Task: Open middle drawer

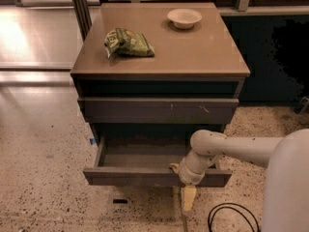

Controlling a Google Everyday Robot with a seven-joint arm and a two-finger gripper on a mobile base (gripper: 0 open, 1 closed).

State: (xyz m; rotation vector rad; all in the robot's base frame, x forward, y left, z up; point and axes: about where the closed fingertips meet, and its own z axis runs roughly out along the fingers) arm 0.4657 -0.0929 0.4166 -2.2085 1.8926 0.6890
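One drawer stands open in the cabinet: the middle drawer (130,177), wide and shallow, with a flat dark grey-brown front without a handle and a plain grey tray inside. It juts forward from the cabinet body, low in the view, beneath a shut dark front with pale scratch marks (159,110).

The robot's pale, rounded arm (231,149) reaches in from the right and bends down at the right part of the open drawer's front. The gripper (186,186) sits at that front edge, its pale yellowish end hanging just below the drawer's front panel and close to the floor. The gripper is open, not clamped on the panel.

On the smooth brown counter (203,57) of the cabinet lie two things, well apart: a small white round bowl (184,18) near the back edge and a crumpled green snack bag (128,42) toward the left. A black cable (231,217) curls on the speckled stone floor (43,178) to the right of the gripper.
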